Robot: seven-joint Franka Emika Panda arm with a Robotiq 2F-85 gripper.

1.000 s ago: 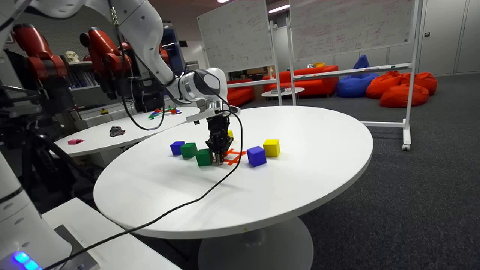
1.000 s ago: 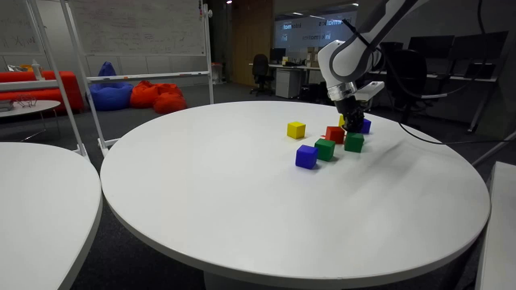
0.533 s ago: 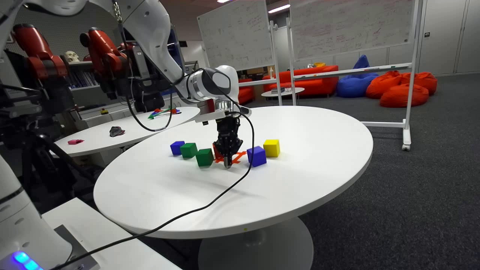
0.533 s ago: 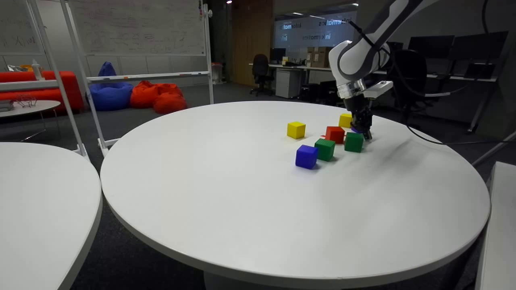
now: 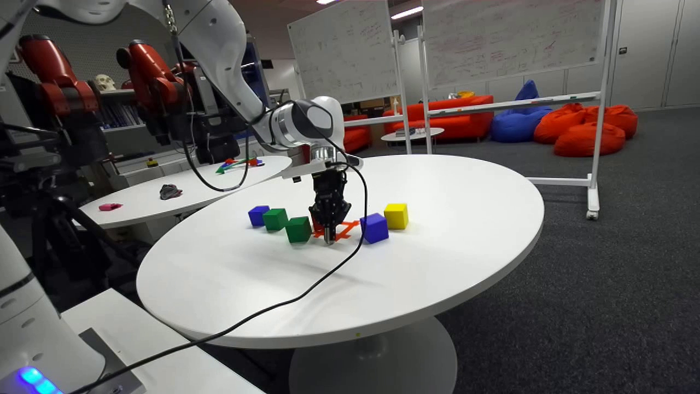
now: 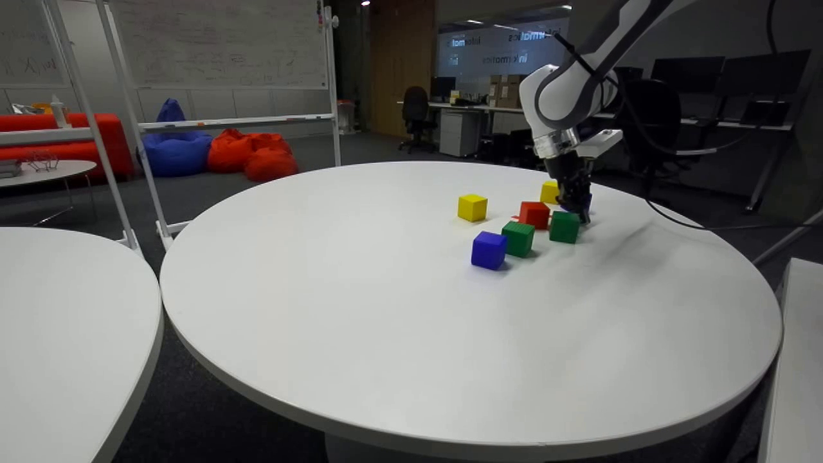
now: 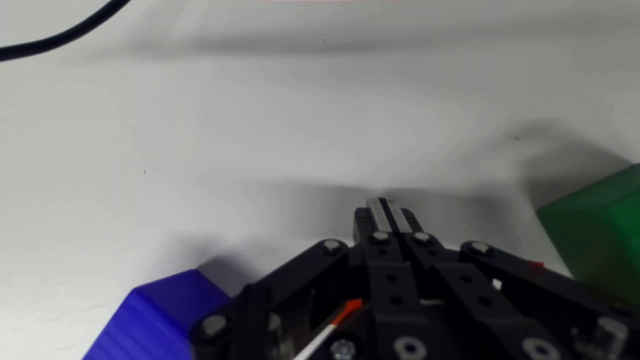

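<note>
Gripper (image 7: 389,215): 2 fingertips together, holding nothing, low over white table (image 5: 437,262).
Nearest green cube (image 7: 600,235): beside fingertips, apart.
Nearest blue cube (image 7: 160,320): opposite side, apart.
Red cube (image 5: 317,225): partly behind gripper in an exterior view.

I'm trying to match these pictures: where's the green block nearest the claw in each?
In an exterior view: the green block, slightly left of centre, left of the claw.
In an exterior view: the green block, right of centre, mid-height.
In the wrist view: the green block, right edge, partly cut off.
Shared landmark: the claw, shown in all three pictures.
</note>
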